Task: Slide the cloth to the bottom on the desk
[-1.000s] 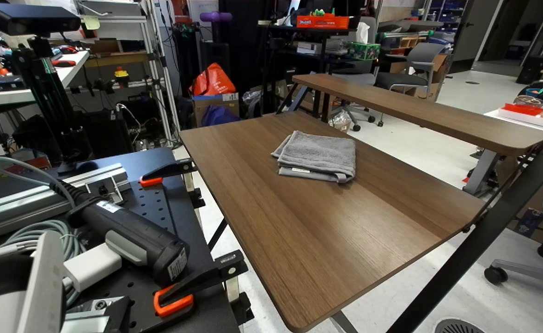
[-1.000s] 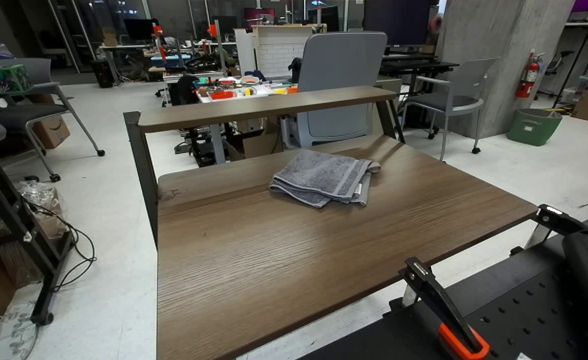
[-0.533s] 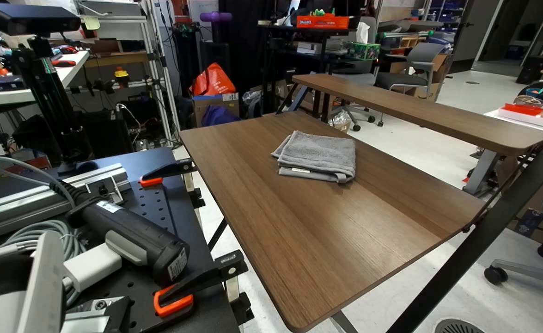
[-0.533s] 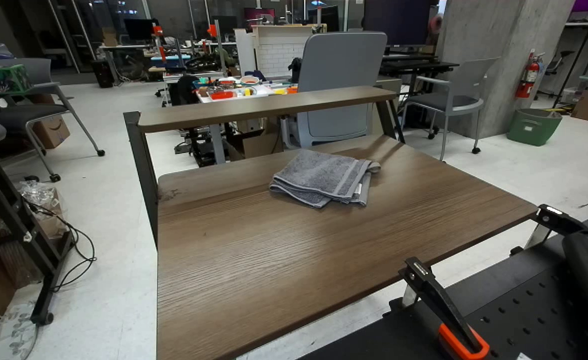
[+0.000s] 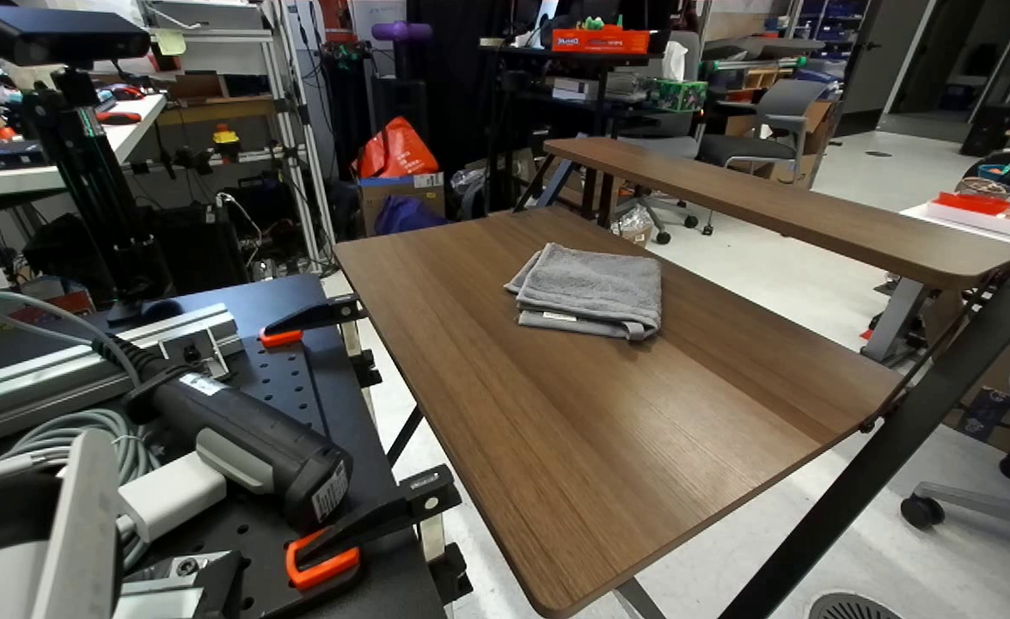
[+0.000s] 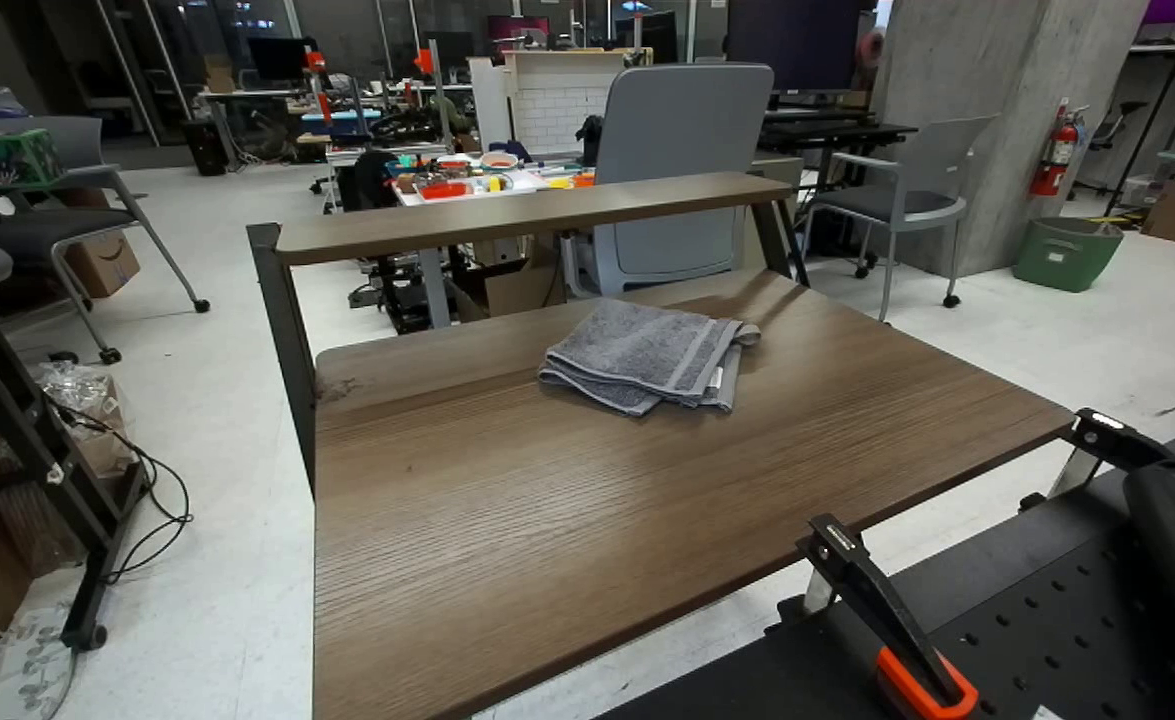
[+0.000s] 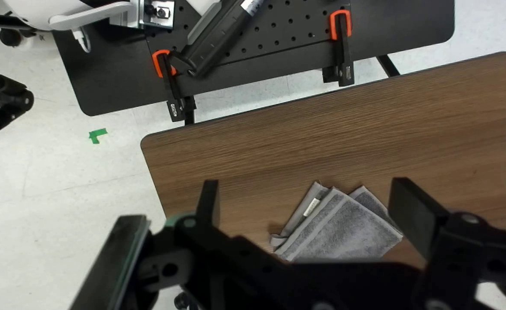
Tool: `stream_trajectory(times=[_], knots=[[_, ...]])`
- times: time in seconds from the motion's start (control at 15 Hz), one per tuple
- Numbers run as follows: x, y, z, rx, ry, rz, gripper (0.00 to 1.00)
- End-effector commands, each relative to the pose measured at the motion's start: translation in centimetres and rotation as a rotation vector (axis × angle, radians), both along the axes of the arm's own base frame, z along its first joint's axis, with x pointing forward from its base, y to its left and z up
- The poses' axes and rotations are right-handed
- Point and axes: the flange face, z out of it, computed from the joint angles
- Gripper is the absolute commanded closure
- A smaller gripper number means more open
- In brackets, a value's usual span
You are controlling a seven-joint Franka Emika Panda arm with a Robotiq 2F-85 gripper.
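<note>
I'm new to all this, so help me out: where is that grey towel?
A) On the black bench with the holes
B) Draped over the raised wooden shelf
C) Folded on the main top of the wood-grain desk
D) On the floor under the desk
C: both exterior views show the grey towel lying folded on the main top of the wood-grain desk, lower than the raised wooden shelf.
</note>
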Motion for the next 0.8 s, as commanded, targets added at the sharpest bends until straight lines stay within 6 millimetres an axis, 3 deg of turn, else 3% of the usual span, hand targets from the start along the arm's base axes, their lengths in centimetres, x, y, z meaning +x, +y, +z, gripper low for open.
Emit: stream_trajectory(times=[0.0,0.73], knots=[[3.1,1.1,-4.6,-0.039,0.023,0.000,0.00],[16.7,2.4,-19.2,-0.013,-0.026,-0.074,0.00]])
